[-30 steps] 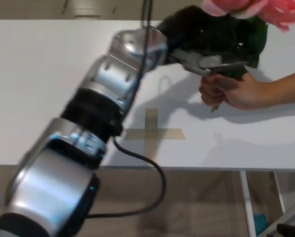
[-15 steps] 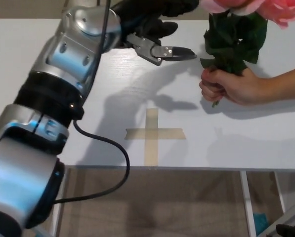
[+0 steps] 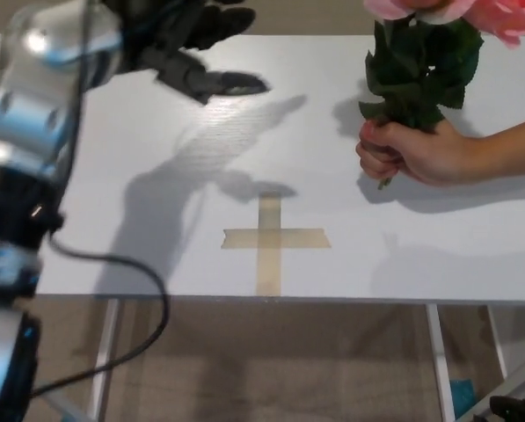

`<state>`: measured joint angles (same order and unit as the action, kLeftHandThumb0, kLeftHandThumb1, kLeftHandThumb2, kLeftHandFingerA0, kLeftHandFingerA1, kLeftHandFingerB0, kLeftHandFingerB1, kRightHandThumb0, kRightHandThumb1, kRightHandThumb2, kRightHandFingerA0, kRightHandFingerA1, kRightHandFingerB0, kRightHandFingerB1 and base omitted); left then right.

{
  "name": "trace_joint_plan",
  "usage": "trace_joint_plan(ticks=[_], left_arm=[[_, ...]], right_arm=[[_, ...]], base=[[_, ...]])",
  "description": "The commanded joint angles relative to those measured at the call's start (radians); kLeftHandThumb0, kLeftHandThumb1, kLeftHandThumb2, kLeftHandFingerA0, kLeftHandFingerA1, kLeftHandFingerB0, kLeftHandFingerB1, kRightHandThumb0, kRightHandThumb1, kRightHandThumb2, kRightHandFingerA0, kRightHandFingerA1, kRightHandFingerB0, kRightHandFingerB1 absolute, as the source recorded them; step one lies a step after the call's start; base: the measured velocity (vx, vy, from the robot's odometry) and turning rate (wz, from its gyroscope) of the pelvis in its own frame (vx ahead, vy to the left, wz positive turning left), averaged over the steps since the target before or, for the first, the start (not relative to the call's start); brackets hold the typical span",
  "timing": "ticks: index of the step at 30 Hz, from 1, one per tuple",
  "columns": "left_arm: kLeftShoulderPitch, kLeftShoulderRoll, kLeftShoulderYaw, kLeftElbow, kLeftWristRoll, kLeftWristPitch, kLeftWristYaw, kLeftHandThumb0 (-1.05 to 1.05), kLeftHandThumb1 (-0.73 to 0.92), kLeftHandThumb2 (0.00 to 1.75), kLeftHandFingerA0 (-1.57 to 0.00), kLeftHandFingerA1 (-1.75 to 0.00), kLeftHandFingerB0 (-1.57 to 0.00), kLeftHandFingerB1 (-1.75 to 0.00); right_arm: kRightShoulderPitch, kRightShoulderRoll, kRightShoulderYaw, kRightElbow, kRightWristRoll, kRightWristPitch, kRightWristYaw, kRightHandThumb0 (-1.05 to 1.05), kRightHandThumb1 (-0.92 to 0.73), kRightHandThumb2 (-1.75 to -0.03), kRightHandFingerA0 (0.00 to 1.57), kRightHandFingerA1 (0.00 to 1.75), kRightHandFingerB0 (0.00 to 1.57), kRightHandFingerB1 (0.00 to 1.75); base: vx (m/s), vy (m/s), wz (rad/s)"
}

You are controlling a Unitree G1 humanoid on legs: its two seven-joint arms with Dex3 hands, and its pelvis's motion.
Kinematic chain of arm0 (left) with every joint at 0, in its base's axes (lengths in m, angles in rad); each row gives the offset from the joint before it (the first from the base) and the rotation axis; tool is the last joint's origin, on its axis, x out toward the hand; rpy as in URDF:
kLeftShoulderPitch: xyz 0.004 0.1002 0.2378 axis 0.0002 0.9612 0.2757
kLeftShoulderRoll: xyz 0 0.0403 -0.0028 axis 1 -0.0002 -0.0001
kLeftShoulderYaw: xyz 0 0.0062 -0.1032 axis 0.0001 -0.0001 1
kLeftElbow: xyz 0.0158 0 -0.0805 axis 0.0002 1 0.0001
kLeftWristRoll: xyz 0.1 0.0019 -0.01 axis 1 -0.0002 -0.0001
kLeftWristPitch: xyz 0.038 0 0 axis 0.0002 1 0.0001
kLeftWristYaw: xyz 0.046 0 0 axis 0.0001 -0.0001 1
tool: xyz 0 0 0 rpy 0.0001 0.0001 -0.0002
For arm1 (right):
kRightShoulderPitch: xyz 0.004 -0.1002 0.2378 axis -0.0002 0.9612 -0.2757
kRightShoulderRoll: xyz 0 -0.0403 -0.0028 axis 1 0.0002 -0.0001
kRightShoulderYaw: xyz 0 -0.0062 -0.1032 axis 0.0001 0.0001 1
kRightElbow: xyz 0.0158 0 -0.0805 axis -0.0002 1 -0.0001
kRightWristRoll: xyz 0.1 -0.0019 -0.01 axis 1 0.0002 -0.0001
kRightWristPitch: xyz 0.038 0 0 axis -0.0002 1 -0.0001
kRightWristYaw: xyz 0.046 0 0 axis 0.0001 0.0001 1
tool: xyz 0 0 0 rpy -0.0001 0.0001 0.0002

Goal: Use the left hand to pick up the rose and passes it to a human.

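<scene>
Over on the right of the table (image 3: 113, 220), rose (image 3: 420, 61) now gripped by the person's hand (image 3: 416, 154), stems upright, so handover looks pretty much done. Left hand (image 3: 187, 48) empty, fingers spread apart, up just left of centre. Compared to a second ago: pulled well away from the rose and swung leftward. Right hand just visible at the bottom right corner.

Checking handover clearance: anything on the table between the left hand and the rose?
Nothing. In the head view, only bare white table separates the left hand from the rose, held by a person's hand.
</scene>
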<state>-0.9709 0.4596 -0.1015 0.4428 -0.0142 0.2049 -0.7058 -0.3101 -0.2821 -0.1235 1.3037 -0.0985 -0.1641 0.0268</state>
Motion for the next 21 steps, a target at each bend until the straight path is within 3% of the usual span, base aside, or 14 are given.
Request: trace_joint_plan(ticks=[1,2,4,5,6,8,9,11,13,14,18,21], left_arm=[[0.262,0.096,0.166,-0.293,-0.125,-0.052,-0.056,-0.6,0.37,0.75,-0.11,-0.34,0.0,-0.2],[0.323,0.109,0.212,-0.358,-0.153,-0.045,-0.064,-0.59,0.36,0.68,-0.28,-0.41,-0.05,-0.28],[0.386,0.117,0.261,-0.43,-0.185,-0.023,-0.073,-0.59,0.36,0.68,-0.28,-0.41,-0.05,-0.28],[0.453,0.115,0.309,-0.483,-0.218,-0.022,-0.078,-0.51,0.41,0.53,-0.45,-0.36,-0.18,-0.3],[0.522,0.115,0.366,-0.533,-0.258,-0.022,-0.092,-0.49,0.41,0.53,-0.49,-0.37,-0.24,-0.31],[0.548,0.114,0.387,-0.56,-0.27,-0.014,-0.095,-0.49,0.41,0.53,-0.49,-0.37,-0.24,-0.31],[0.609,0.11,0.431,-0.593,-0.306,-0.016,-0.115,-0.44,0.43,0.54,-0.55,-0.38,-0.35,-0.33],[0.755,0.1,0.541,-0.677,-0.391,-0.015,-0.16,-0.4,0.46,0.54,-0.57,-0.38,-0.37,-0.33],[0.769,0.098,0.55,-0.693,-0.398,-0.008,-0.161,-0.4,0.46,0.54,-0.57,-0.38,-0.37,-0.33],[0.891,0.079,0.64,-0.759,-0.477,0.0,-0.202,-0.43,0.45,0.68,-0.58,-0.48,-0.35,-0.41],[0.948,0.073,0.67,-0.795,-0.511,0.008,-0.212,-0.43,0.45,0.68,-0.59,-0.49,-0.35,-0.41],[1.14,0.029,0.759,-0.837,-0.582,-0.027,-0.291,-0.43,0.45,0.68,-0.64,-0.5,-0.41,-0.43]], right_arm=[[0.02,-0.001,0.005,0.007,0.0,0.012,0.004,-0.57,-0.77,-0.64,0.65,0.44,0.5,0.36],[0.022,0.0,0.006,0.008,0.0,0.013,0.003,-0.57,-0.77,-0.64,0.64,0.44,0.51,0.36],[0.025,0.001,0.006,0.01,0.0,0.014,0.003,-0.57,-0.77,-0.64,0.64,0.44,0.51,0.36],[0.03,-0.001,0.008,0.011,-0.003,0.014,0.003,-0.57,-0.77,-0.64,0.64,0.44,0.51,0.36],[0.033,-0.003,0.01,0.012,-0.006,0.015,0.002,-0.57,-0.77,-0.64,0.64,0.45,0.5,0.35],[0.033,-0.003,0.011,0.013,-0.006,0.016,0.001,-0.57,-0.77,-0.64,0.64,0.45,0.5,0.35],[0.036,-0.002,0.013,0.014,-0.009,0.016,-0.001,-0.58,-0.77,-0.64,0.64,0.45,0.49,0.35],[0.043,0.0,0.019,0.015,-0.014,0.019,-0.006,-0.58,-0.77,-0.64,0.63,0.45,0.48,0.35],[0.043,0.0,0.02,0.016,-0.014,0.019,-0.006,-0.58,-0.77,-0.64,0.63,0.45,0.48,0.35],[0.043,0.0,0.018,0.015,-0.01,0.024,0.0,-0.58,-0.77,-0.64,0.63,0.45,0.48,0.35],[0.044,-0.002,0.015,0.015,-0.006,0.025,0.003,-0.58,-0.77,-0.64,0.64,0.45,0.48,0.35],[0.046,-0.004,0.021,0.016,-0.012,0.023,-0.002,-0.57,-0.77,-0.64,0.63,0.44,0.48,0.35]], base=[[0.0,0.0,0.0],[0.0,0.0,0.0],[0.0,0.0,0.0],[0.0,0.0,0.0],[0.0,0.0,0.0],[0.0,0.0,0.0],[0.0,0.0,0.0],[0.0,0.0,0.0],[0.0,0.0,0.0],[0.0,0.0,0.0],[0.0,0.0,0.0],[0.0,0.0,0.0]])
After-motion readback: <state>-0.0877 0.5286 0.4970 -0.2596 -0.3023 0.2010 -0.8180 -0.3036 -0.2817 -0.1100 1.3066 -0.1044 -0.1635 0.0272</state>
